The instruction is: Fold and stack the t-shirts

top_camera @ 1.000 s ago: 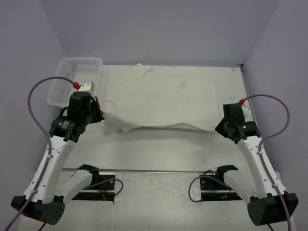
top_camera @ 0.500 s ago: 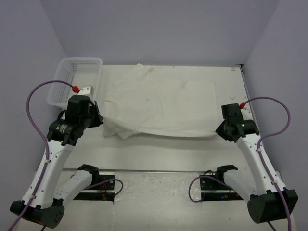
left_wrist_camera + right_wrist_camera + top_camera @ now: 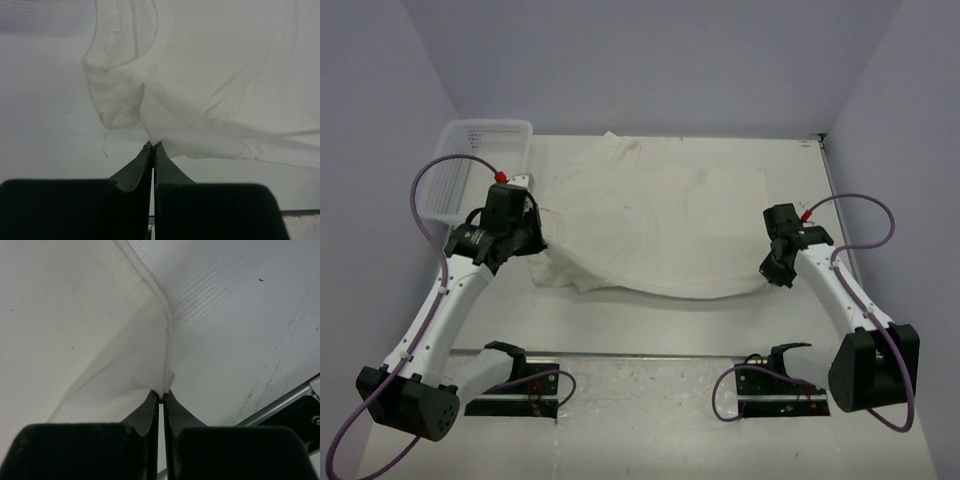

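Note:
A cream t-shirt (image 3: 655, 230) lies spread across the middle of the table, its near edge lifted off the surface. My left gripper (image 3: 536, 238) is shut on the shirt's left side close to the collar (image 3: 125, 60); in the left wrist view the cloth (image 3: 210, 100) peaks into the fingertips (image 3: 153, 146). At the shirt's right near corner my right gripper (image 3: 769, 270) is shut on the hem (image 3: 167, 335), which runs straight into the pinched fingertips (image 3: 163, 393). The fabric (image 3: 75, 315) hangs slack between the two grips.
A white mesh basket (image 3: 470, 165) stands at the back left, just behind my left arm. The table's right edge (image 3: 830, 190) runs close to my right arm. A metal rail (image 3: 650, 354) crosses the near side above the arm bases.
Both grippers have moved down with the shirt's near edge. Neither one has gone far sideways. The near edge now sags between them.

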{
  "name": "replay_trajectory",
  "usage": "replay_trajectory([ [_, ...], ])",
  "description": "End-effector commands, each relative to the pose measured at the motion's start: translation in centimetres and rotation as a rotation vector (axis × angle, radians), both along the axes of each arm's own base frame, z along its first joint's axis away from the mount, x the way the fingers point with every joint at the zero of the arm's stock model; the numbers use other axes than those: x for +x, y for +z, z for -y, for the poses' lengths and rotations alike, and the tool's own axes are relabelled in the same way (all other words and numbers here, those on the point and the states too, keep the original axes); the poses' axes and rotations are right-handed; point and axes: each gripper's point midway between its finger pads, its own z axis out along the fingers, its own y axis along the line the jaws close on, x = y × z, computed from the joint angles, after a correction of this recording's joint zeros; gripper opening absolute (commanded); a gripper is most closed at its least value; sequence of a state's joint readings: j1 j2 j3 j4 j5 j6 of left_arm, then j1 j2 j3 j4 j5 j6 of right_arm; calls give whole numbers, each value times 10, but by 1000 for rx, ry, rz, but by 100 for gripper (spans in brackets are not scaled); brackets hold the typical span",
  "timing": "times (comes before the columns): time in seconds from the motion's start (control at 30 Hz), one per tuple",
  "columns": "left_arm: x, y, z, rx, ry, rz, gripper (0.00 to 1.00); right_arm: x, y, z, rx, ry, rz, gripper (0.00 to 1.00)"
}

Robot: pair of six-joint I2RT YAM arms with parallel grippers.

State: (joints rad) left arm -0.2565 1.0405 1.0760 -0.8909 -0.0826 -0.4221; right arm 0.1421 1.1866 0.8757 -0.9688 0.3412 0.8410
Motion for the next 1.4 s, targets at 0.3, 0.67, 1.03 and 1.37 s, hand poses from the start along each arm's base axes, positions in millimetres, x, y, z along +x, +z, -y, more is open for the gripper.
replay_trajectory([
  [0.3, 54, 15, -1, 65, 19, 78, 0, 56, 18, 13, -66, -5, 54, 0],
  [0.67, 94, 9, 8, 82, 27, 46, 0, 97, 6, 19, -57, 25, -8, 0],
  [1.03, 119, -1, 4, 136, 59, 20, 0, 123, -11, 16, -30, 49, -41, 0],
  [1.37, 127, -18, 2, 159, 83, -15, 0, 137, -22, 13, -16, 93, -43, 0],
])
